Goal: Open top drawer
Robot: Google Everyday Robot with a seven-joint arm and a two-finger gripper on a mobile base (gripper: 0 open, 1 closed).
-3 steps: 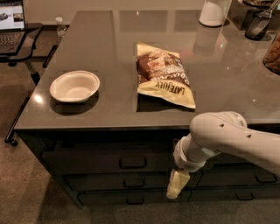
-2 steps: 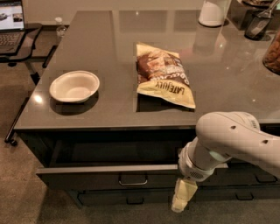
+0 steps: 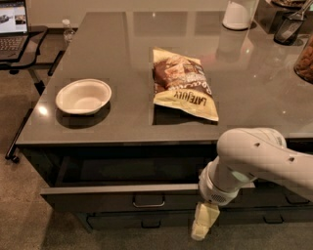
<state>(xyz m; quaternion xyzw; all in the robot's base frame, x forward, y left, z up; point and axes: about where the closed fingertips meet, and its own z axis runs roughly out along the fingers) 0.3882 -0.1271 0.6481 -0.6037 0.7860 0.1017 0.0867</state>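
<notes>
The top drawer [image 3: 98, 199] is a wide dark front with a small loop pull [image 3: 148, 200] at its centre. It stands pulled out from under the grey counter [image 3: 122, 63], and its dark inside shows behind the front. My gripper [image 3: 203, 222] hangs at the end of the white arm, in front of the drawer front and right of the pull. It points down, its pale fingers [image 3: 201, 225] below the drawer's lower edge. I see no contact with the pull.
A white bowl [image 3: 83, 96] and a chip bag [image 3: 183, 83] lie on the counter. A slimmer drawer [image 3: 146, 220] sits below the top one. A white container [image 3: 239, 13] stands at the back. A laptop [image 3: 12, 27] on a stand is at the far left.
The top drawer went from shut to pulled out toward me. My arm and gripper moved toward me, staying at about the same height in front of the drawer front.
</notes>
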